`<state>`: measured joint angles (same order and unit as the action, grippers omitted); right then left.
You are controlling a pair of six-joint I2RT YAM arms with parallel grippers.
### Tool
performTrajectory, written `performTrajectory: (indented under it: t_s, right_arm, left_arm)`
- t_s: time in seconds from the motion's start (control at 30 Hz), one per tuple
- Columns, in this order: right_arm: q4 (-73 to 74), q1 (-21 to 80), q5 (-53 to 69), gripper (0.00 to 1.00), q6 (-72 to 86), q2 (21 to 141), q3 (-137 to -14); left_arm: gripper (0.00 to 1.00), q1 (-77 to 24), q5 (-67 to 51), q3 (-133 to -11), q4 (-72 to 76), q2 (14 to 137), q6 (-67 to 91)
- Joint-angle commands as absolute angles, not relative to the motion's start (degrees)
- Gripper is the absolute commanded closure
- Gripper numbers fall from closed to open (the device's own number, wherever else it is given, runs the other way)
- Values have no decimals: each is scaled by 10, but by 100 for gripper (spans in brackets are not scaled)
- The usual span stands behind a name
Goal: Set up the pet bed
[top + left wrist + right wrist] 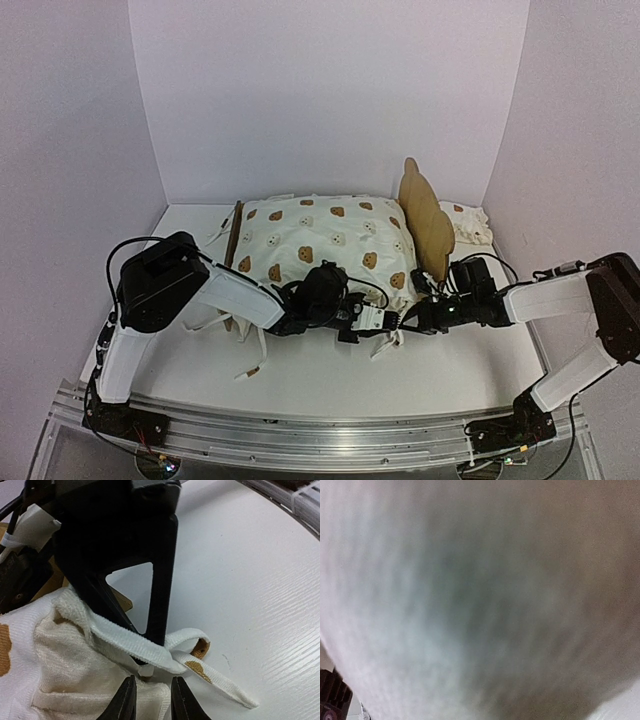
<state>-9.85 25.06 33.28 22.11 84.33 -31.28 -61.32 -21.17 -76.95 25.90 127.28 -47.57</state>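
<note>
The pet bed stands mid-table, its bear-ear plywood headboard (425,215) at the right and its foot rail (236,235) at the left. The cream bear-print cushion (320,240) lies over it and hides the base. My left gripper (388,320) and right gripper (412,318) meet at the bed's near right corner. In the left wrist view my left gripper (152,699) has its tips a narrow gap apart over the cushion corner (65,680). A white tie string (220,677) is looped just beyond them, against the black right gripper (162,570). Blurred cloth fills the right wrist view.
The small ruffled pillow (468,225) lies behind the headboard at the right wall. Loose tie strings (252,365) trail on the white table (330,385) in front of the bed. A bit of plywood frame (122,600) shows beside the cushion corner.
</note>
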Motion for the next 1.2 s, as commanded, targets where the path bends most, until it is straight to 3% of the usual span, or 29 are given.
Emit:
performTrajectory:
  t_s: [0.0, 0.47, 0.73, 0.93, 1.0, 1.17]
  right_arm:
    - [-108, 254, 353, 100, 207, 847, -332]
    - [-108, 254, 367, 100, 197, 842, -335]
    - [-108, 254, 367, 100, 196, 844, -338]
    - [-100, 254, 357, 100, 195, 831, -335]
    - [-73, 254, 335, 97, 196, 823, -343]
    - [89, 254, 228, 76, 193, 772, -379]
  left_arm:
    - [75, -609, -207, -803, 294, 1293, -521]
    - [76, -609, -255, -818, 309, 1319, -544]
    - [99, -609, -272, -823, 319, 1318, -544]
    - [100, -609, -257, -797, 321, 1301, -541]
    - [100, -609, -245, -790, 323, 1295, -533]
    - [100, -609, -197, -789, 321, 1286, -493]
